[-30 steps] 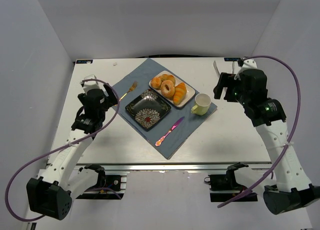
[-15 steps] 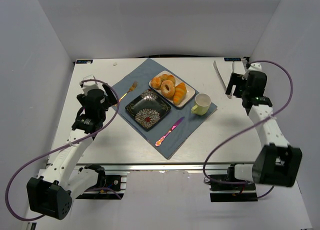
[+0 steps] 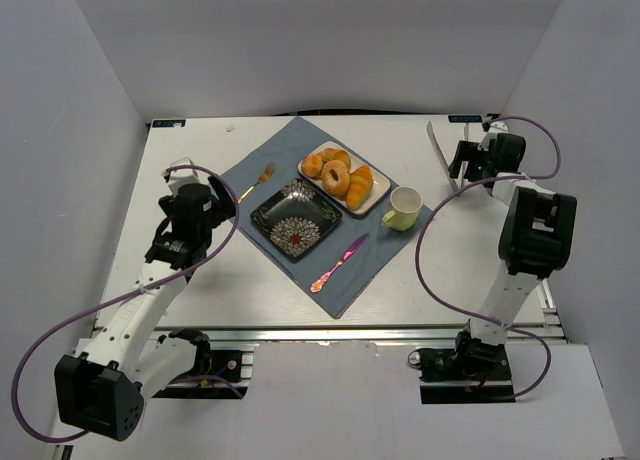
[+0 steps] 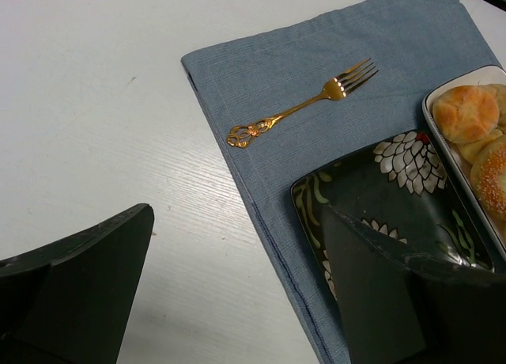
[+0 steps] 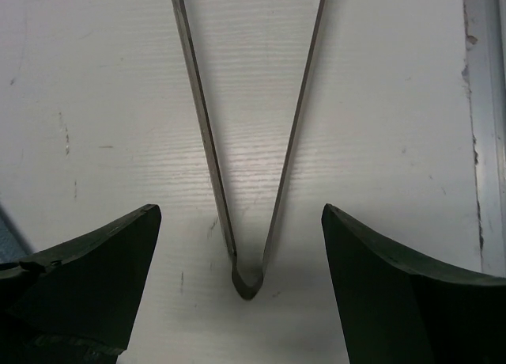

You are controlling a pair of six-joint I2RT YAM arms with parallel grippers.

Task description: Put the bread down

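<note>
My right tool [image 5: 239, 214] hangs wide open over the tongs [image 5: 207, 142], presumably to grasp them. The bread [image 3: 335, 178] sits on the tray [image 3: 375, 201], upper centre.

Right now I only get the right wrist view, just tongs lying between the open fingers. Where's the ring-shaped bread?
Observer: The bread lies on the white tray, among the rolls, mid-table.
Operator: Where could it go?
Observer: A black patterned plate sits beside that tray, on the same blue cloth.
Operator: And the left hand?
Observer: Open, holding nothing, by the cloth's left edge near the plate.
</note>
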